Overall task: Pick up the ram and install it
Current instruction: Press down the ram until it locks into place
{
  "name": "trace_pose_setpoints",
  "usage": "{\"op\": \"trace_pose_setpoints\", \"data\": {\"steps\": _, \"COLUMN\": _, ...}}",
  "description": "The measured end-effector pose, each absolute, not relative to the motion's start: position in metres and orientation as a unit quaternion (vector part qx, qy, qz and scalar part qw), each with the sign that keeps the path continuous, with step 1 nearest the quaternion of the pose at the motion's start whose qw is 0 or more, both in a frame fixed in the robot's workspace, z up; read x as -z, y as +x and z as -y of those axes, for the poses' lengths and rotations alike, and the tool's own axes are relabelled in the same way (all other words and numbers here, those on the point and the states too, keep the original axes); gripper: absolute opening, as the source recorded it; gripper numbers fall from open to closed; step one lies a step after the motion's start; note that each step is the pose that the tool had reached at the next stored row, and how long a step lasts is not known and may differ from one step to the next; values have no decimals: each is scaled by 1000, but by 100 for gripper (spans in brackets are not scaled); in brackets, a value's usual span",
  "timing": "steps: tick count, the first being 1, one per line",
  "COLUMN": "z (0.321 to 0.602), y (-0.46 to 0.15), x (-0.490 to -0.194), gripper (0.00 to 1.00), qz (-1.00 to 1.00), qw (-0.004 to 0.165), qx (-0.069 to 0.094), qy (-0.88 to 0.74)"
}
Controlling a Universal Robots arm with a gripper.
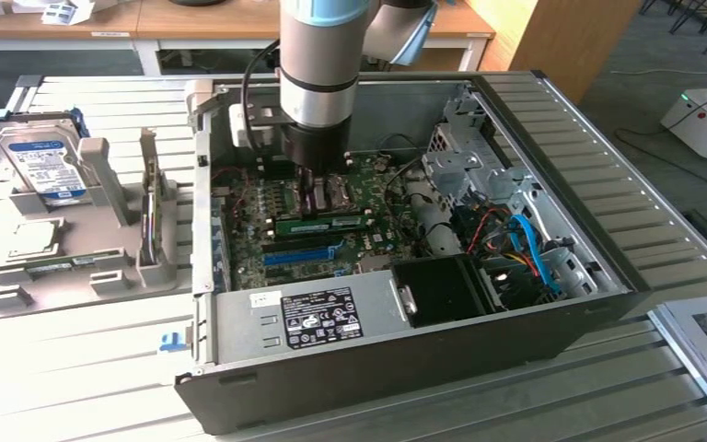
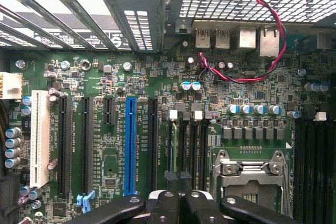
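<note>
Just below the hand (image 1: 317,195), the ram (image 1: 325,224) lies seated.

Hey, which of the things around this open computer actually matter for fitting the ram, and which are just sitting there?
For the job: slim green ram stick with dark chips; narrow black memory slots; the shut jaws above those slots.

Lying about: silver hard drive with blue label; square metal processor chip; upright expansion card, all in the grey plastic holder.
</note>
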State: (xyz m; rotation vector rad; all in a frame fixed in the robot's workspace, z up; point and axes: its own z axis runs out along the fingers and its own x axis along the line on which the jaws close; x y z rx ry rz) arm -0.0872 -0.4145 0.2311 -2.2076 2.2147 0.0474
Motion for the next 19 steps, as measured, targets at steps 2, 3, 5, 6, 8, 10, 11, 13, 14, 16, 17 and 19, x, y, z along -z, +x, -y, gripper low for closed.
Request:
{"op": "trace_pose_setpoints", "data": {"steps": 2, "z": 415, "y": -87, "x": -231, "gripper": 10, "qz": -708, "qw": 7, "qx": -15, "qy": -706}}
{"op": "trace_pose_setpoints", "data": {"steps": 3, "z": 415, "y": -87, "x": -231, "gripper": 10, "qz": -708, "qw": 7, "qx": -15, "qy": -706}}
{"op": "trace_pose_setpoints", "data": {"steps": 5, "z": 414, "y": -87, "x": -231, "gripper": 10, "qz": -708, "qw": 7, "qx": -15, "qy": -706}}
{"op": "trace_pose_setpoints", "data": {"steps": 6, "z": 414, "y": -87, "x": -230, "gripper": 10, "qz": -708, "qw": 7, "qx": -15, "qy": -706}}
{"op": "trace_pose_setpoints", "data": {"steps": 8, "z": 414, "y": -87, "x": -229, "gripper": 10, "qz": -708, "qw": 7, "qx": -15, "qy": -706}}
{"op": "trace_pose_setpoints", "data": {"steps": 10, "z": 415, "y": -87, "x": -229, "gripper": 10, "qz": -708, "qw": 7, "qx": -15, "qy": -706}}
{"op": "trace_pose_setpoints", "data": {"steps": 11, "z": 415, "y": -87, "x": -229, "gripper": 10, "qz": -708, "qw": 7, "qx": -15, "qy": -706}}
{"op": "trace_pose_setpoints", "data": {"steps": 13, "z": 415, "y": -87, "x": -229, "gripper": 10, "qz": -708, "qw": 7, "qx": -15, "qy": -706}}
{"op": "trace_pose_setpoints", "data": {"steps": 14, "z": 415, "y": -87, "x": -229, "gripper": 10, "qz": -708, "qw": 7, "qx": -15, "qy": -706}}
{"op": "trace_pose_setpoints", "data": {"steps": 16, "z": 415, "y": -87, "x": -228, "gripper": 10, "qz": -708, "qw": 7, "qx": -15, "qy": -706}}
{"op": "trace_pose_setpoints", "data": {"steps": 17, "z": 415, "y": -87, "x": -228, "gripper": 10, "qz": -708, "qw": 7, "qx": -15, "qy": -706}}
{"op": "trace_pose_setpoints", "data": {"steps": 19, "z": 414, "y": -87, "x": -228, "gripper": 10, "qz": -708, "qw": 7, "qx": -15, "qy": -706}}
